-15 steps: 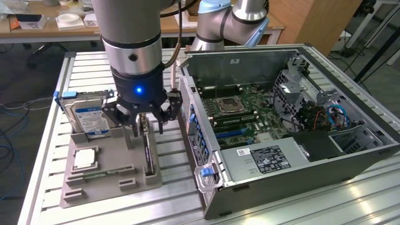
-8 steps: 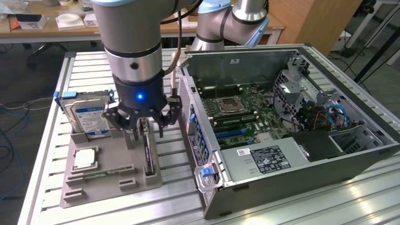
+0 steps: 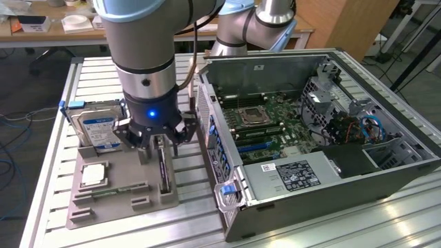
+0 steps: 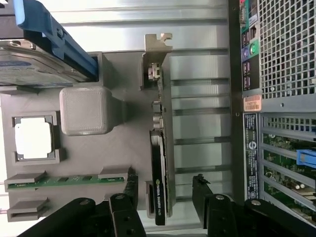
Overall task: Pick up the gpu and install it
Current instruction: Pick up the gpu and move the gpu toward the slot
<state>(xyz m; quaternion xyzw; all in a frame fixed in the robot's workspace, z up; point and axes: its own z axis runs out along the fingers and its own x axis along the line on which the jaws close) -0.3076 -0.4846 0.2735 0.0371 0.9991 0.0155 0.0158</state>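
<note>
End effector (image 4: 165, 176) is hovering spread astride the gpu (image 4: 159, 163); I am judging the fixture (image 4: 118, 153) holds it edge-up for gripping.

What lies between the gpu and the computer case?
In the wrist view, bare slatted table separates the gpu from the computer case, plus one finger of the end effector.

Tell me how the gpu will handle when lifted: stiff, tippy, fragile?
Probably stiff: the gpu is a thin flat board standing on edge in the grey holder. Likely tippy once free, since that edge is narrow. Exposed components by its metal bracket look fragile; the open tool straddles the black end.
</note>
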